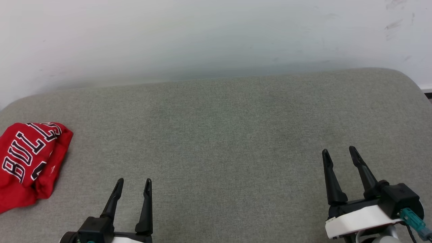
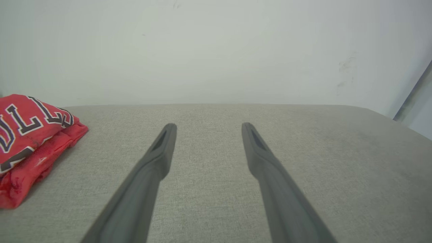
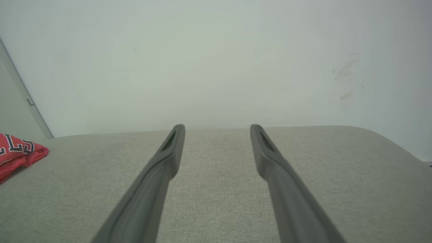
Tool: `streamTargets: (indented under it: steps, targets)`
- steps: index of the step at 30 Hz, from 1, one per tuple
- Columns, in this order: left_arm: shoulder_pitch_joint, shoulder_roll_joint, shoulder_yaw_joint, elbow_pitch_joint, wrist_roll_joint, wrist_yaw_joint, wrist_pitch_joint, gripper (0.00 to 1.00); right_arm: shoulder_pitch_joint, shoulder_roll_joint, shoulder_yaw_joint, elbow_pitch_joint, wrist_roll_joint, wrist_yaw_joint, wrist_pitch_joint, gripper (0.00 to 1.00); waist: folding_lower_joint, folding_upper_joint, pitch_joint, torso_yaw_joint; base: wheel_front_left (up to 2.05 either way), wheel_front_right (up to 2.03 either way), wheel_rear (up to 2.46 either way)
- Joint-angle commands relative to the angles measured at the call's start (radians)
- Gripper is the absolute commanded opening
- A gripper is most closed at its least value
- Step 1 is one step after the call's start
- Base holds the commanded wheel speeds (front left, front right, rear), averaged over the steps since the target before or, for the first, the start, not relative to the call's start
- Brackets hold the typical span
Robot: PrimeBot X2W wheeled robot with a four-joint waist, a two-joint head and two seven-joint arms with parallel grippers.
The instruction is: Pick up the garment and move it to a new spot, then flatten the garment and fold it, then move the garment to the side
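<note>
Head view: the garment lies folded at the left edge of the grey surface. The left gripper and right gripper have fingers spread, holding nothing. Left wrist view: garment lies left of the spread fingers, apart. Right wrist view: garment far left, well apart.

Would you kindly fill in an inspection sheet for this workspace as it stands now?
Surface: grey fabric-covered surface, rounded far corners, no stains seen.
Job's things: red garment, in a compact bundle at the left edge, black lettering facing up.
Clutter: nothing seen.
Grippers: left gripper open, holding nothing, right of the garment and apart from it; right gripper open, holding nothing.
Cables: teal connector at the right wrist.
Surroundings: pale wall behind, with scuff marks.
</note>
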Motion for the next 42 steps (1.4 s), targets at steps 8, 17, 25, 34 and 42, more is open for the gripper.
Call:
streamTargets:
  steps: [8,17,25,34,42]
  targets:
    - [0.009,-0.005,0.012,-0.018,0.076,-0.013,-0.020,1.00,0.014,0.001,0.002,0.008,-0.046,0.000,-0.020,1.00,0.0000,0.0000,0.000,-0.001,0.00,0.00,0.00]
    - [0.010,-0.006,0.015,-0.006,0.034,-0.018,-0.019,1.00,0.019,0.001,0.009,0.017,-0.037,0.000,-0.020,1.00,0.0000,0.0000,-0.002,0.020,0.00,0.00,0.00]
    - [0.009,-0.005,0.038,0.004,0.009,-0.017,-0.019,1.00,0.029,0.001,0.039,0.013,-0.030,0.000,-0.019,1.00,0.0000,0.0000,-0.006,0.093,0.00,0.00,0.00]
    - [0.022,-0.005,0.082,0.000,0.012,-0.014,-0.019,1.00,0.040,0.001,0.093,0.003,-0.048,0.000,-0.019,1.00,0.0000,0.0000,-0.021,0.231,0.00,0.00,0.00]
    - [0.041,-0.006,0.106,-0.006,0.022,-0.015,-0.019,1.00,0.051,0.001,0.099,0.004,-0.049,0.000,-0.019,1.00,0.0000,0.0000,-0.035,0.356,0.00,0.00,0.00]
